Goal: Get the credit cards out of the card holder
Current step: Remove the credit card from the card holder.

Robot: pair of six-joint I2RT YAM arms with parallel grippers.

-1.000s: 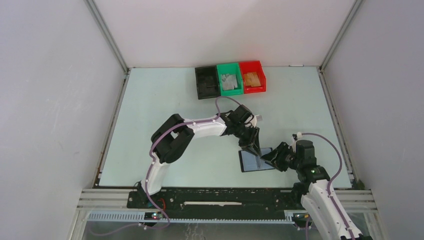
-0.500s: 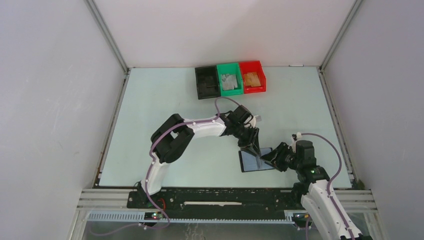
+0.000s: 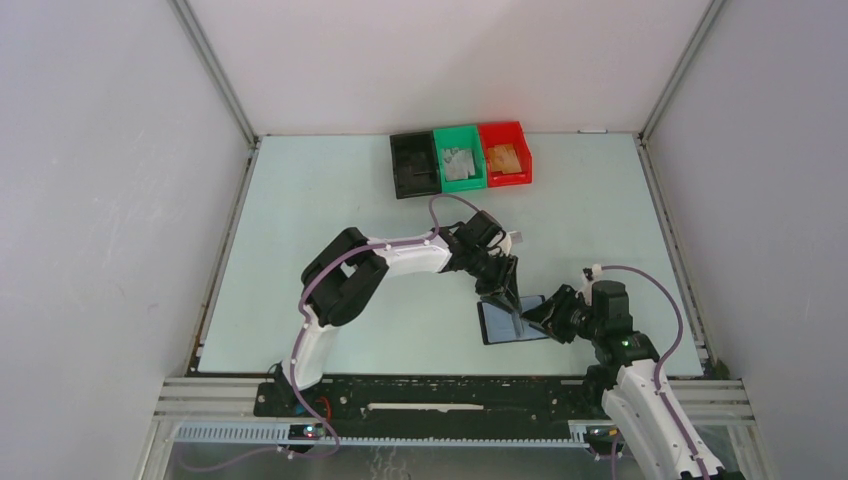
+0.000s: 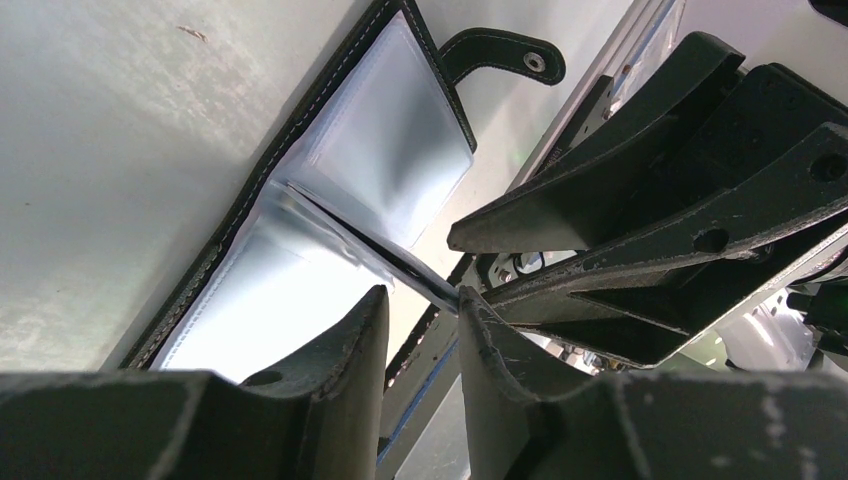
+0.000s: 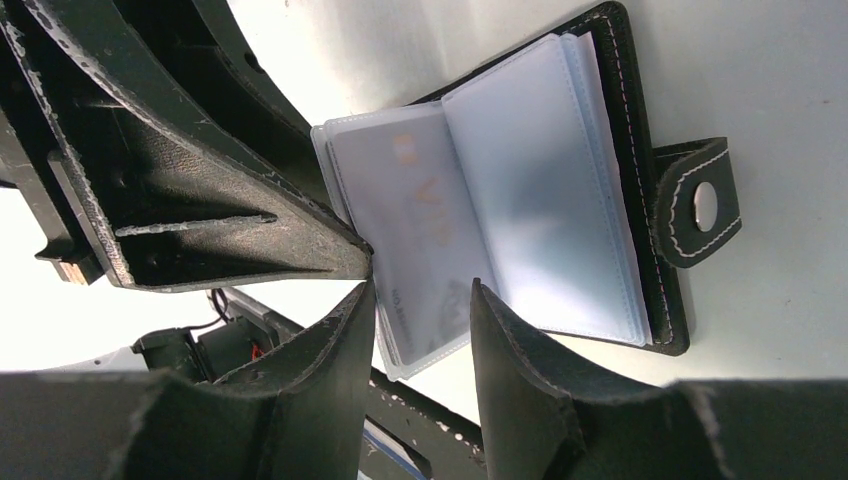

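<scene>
Two grippers meet at the card holder (image 3: 500, 324), which lies opened flat on the table (image 3: 330, 200) in the near right part of the scene, its opened width running left to right and its strap tab (image 5: 700, 205) sticking out from one outer edge. The left gripper (image 3: 505, 298) reaches down onto it from the far side, and the right gripper (image 3: 541, 318) comes in low from the right, so both are at the holder and neither is clearly nearer. In the right wrist view a clear sleeve leaf (image 5: 545, 180) lies turned back, and beside it a sleeve shows a pale card (image 5: 415, 215) whose long axis points straight at the right gripper's jaws. Those jaws stand about half open astride the sleeve's free edge, with daylight on both sides, gripping nothing that I can make out. The left gripper's jaws are about a quarter open and hold nothing; one fingertip (image 5: 340, 258) rests at the corner of that same sleeve. The next pull likely turns on the left gripper closing along the card's length. Which end of the sleeve is open cannot be told.
</scene>
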